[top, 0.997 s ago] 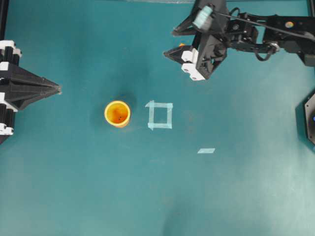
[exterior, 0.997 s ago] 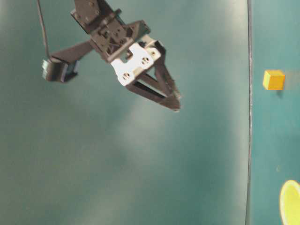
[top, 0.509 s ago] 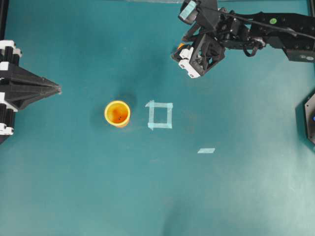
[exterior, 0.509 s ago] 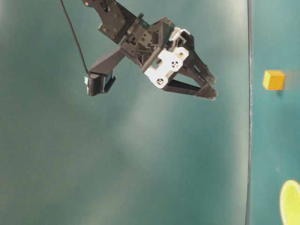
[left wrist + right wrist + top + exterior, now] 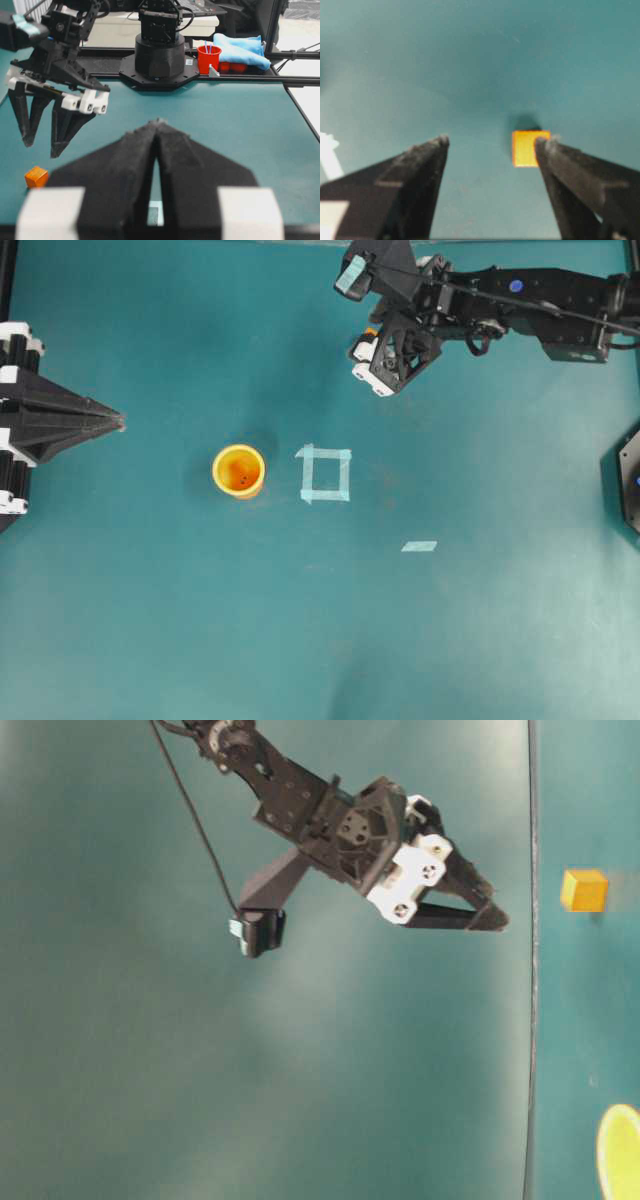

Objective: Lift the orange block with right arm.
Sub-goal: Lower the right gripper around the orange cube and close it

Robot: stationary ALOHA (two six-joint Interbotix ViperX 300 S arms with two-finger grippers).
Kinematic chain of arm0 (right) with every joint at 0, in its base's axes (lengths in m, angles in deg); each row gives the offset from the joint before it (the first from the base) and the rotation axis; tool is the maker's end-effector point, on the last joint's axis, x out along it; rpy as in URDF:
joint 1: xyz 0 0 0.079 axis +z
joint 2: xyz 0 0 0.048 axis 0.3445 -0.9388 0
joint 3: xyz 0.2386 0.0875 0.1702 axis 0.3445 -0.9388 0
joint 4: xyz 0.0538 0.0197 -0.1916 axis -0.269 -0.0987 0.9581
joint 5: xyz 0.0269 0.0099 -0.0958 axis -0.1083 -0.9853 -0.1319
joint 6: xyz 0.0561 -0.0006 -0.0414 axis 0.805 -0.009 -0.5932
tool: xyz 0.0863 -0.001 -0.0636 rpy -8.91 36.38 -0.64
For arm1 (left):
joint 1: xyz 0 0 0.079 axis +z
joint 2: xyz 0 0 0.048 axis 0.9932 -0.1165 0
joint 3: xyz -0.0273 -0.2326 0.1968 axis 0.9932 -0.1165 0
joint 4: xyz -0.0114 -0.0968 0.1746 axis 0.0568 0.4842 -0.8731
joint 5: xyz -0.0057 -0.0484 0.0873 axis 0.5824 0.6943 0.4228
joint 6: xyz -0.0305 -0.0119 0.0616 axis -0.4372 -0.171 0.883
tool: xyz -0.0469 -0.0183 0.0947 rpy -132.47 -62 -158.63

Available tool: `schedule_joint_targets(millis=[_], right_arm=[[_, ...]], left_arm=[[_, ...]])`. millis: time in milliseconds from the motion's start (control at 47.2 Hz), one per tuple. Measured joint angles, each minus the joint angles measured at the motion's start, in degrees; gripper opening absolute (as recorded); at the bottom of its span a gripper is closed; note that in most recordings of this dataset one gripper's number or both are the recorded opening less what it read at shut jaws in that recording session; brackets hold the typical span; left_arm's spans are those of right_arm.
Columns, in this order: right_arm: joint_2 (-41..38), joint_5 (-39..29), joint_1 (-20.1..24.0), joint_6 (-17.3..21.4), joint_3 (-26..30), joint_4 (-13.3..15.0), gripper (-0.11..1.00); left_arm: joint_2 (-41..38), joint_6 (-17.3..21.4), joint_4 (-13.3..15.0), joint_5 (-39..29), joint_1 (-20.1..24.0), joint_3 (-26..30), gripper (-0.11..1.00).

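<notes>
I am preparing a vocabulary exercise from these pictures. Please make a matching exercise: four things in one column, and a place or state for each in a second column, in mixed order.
Things:
1. orange block
2. yellow cup
3. right gripper
4. left gripper

Places or states:
A. fingers closed together, at the left edge of the overhead view
B. fingers wide apart, above the table
C. upright, just left of the tape square
D. on the table, below the open fingers

Pairs: 1-D, 2-C, 3-B, 4-A
</notes>
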Motion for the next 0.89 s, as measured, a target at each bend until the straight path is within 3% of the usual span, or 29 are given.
schedule_joint_targets(millis=[891], right_arm=[[-8.3,3.0,-2.1,0.0,0.0,1.8,0.68]], left_arm=[[0.0,0.0,0.0,-0.8,0.0,0.0,-0.01]])
